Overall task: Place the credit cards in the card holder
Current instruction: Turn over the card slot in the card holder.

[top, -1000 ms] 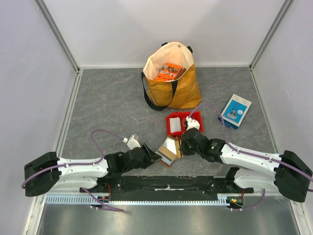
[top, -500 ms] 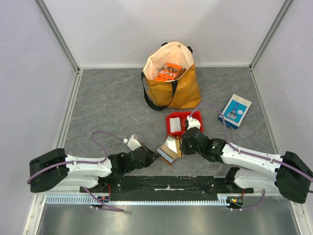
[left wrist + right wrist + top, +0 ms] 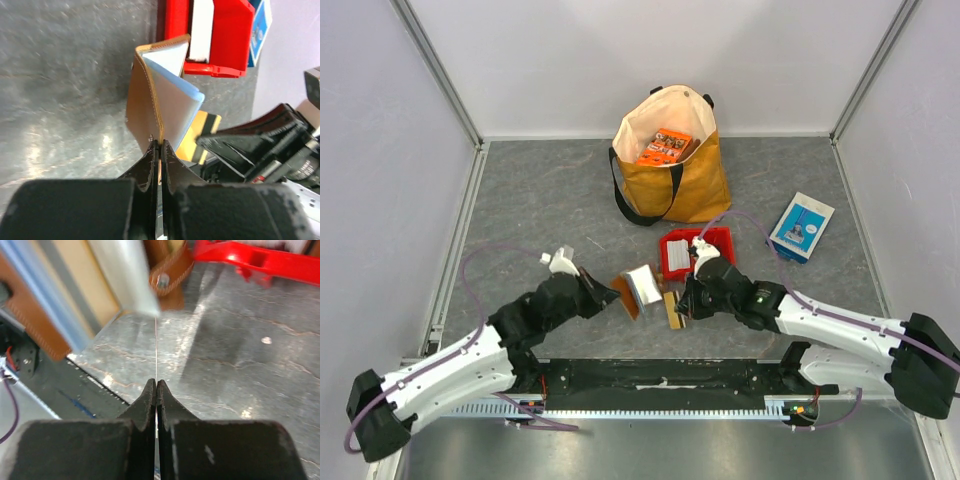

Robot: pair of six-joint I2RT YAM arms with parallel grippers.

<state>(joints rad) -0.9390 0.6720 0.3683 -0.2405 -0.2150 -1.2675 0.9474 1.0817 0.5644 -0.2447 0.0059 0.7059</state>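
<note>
- Against a second ago, finds the left gripper (image 3: 608, 296) swung out toward 10 o'clock, with the card holder (image 3: 638, 288) drawn away toward 9 o'clock from its old spot close against the right gripper (image 3: 682, 302).
- Left jaws pressed fully together on the stitched bottom edge of the brown holder, in the left wrist view; holds it up on edge, splayed open in a V.
- Mouth of that V turned toward 3 o'clock in the top view, facing the right arm.
- Pale blue sheet (image 3: 176, 102) inside the fold: card or lining, cannot tell.
- At the right, jaws closed tight on a credit card (image 3: 156, 342), seen only as a hairline edge in the right wrist view; reads as a gold face with a dark stripe in the left wrist view.
- Key relation: holder at roughly 9 o'clock from the held card, near but apart; card's long axis about 12-to-6 in the top view, so probably needs lining up with a pocket before sliding in.
- Right arm the one placed to insert, left to steady.
- Pockets themselves hidden; snap tab (image 3: 169, 276) blurred.
- White stack in the red bin (image 3: 720, 238) at 12 o'clock: likely more cards, not certain.
</note>
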